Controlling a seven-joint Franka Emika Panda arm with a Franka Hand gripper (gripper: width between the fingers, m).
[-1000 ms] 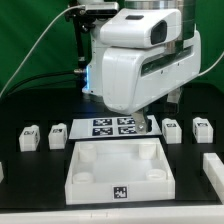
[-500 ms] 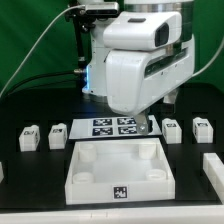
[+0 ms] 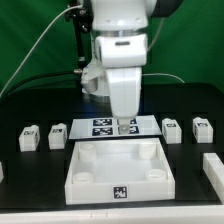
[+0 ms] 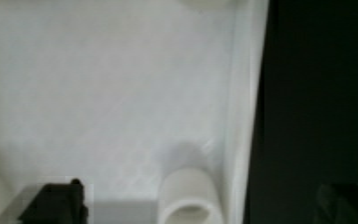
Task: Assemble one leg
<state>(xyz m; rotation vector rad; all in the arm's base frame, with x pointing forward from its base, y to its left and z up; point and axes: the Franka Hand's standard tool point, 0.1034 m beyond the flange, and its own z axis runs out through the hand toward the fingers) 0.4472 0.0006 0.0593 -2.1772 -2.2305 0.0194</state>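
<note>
Several legs, small white blocks with black-and-white tags, stand in a row: two at the exterior view's left and two at its right. My gripper hangs low over the back edge of the large white square panel, apart from every leg. In the wrist view the gripper is open and holds nothing. One dark finger shows over the white panel surface. A round white corner socket of the panel lies between the jaws, below them.
The marker board lies behind the panel, partly under the arm. Another white part lies at the exterior view's right edge. The table is black. A green backdrop and cables stand behind.
The arm's wrist has turned and the hand has shifted toward the exterior view's left, now centred over the panel's back edge. The legs and panel have not moved.
</note>
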